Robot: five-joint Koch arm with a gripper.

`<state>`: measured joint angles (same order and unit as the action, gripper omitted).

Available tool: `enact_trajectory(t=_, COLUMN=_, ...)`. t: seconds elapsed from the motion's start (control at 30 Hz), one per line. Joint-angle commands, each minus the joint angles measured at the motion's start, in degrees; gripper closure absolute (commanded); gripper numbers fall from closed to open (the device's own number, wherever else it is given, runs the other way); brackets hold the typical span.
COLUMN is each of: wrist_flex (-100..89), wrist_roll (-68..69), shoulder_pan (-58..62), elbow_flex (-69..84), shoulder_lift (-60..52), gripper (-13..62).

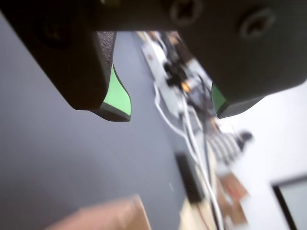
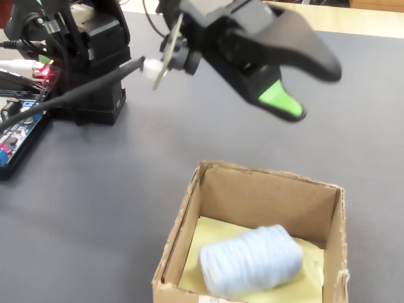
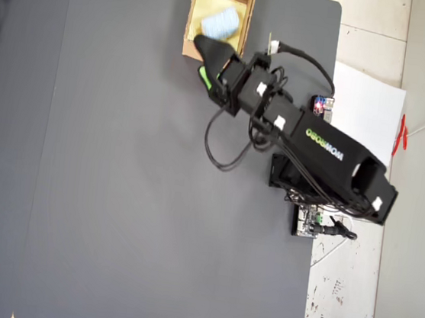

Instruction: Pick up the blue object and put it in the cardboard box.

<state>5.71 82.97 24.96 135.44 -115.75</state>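
The pale blue object (image 2: 252, 260) lies on the yellowish floor of the cardboard box (image 2: 265, 196), free of the gripper. The overhead view shows the blue object (image 3: 219, 24) in the box (image 3: 189, 46) at the mat's top edge. My gripper (image 2: 315, 93) hangs above and just behind the box, open, its black jaws with green pads spread apart and nothing between them. In the wrist view the gripper (image 1: 171, 111) is part open over the grey mat, and a blurred corner of the box (image 1: 105, 215) shows at the bottom. From overhead the gripper (image 3: 201, 60) sits at the box's lower right corner.
The arm's black base (image 2: 88, 57) stands at the back left with a lit circuit board (image 2: 38, 72) and cables beside it. White cables and electronics (image 1: 165, 86) run along the mat's edge. A white sheet (image 3: 365, 100) lies off the mat at the right.
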Motion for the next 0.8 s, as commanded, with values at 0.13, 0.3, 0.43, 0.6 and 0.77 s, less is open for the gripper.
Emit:
enact_trajectory(t=0.13, wrist_flex=-6.33, wrist_roll=5.98, shoulder_pan=-11.78, elbow_flex=6.42, shoulder_lift=-9.58, gripper=15.6)
enact_trajectory(t=0.3, wrist_flex=-6.33, wrist_roll=6.06, shoulder_pan=-17.23, elbow_flex=12.04, shoulder_lift=-12.74, gripper=15.7)
enact_trajectory(t=0.43, wrist_flex=-6.42, wrist_roll=7.12, shoulder_pan=-21.27, elbow_flex=16.87, shoulder_lift=-15.73, gripper=15.7)
enact_trajectory(t=0.6, wrist_flex=-6.5, wrist_roll=7.65, shoulder_pan=-22.94, elbow_flex=21.88, shoulder_lift=-18.46, gripper=15.7)
enact_trajectory(t=0.77, wrist_flex=-6.68, wrist_roll=7.91, shoulder_pan=-23.55, elbow_flex=27.25, shoulder_lift=-19.86, gripper=15.6)
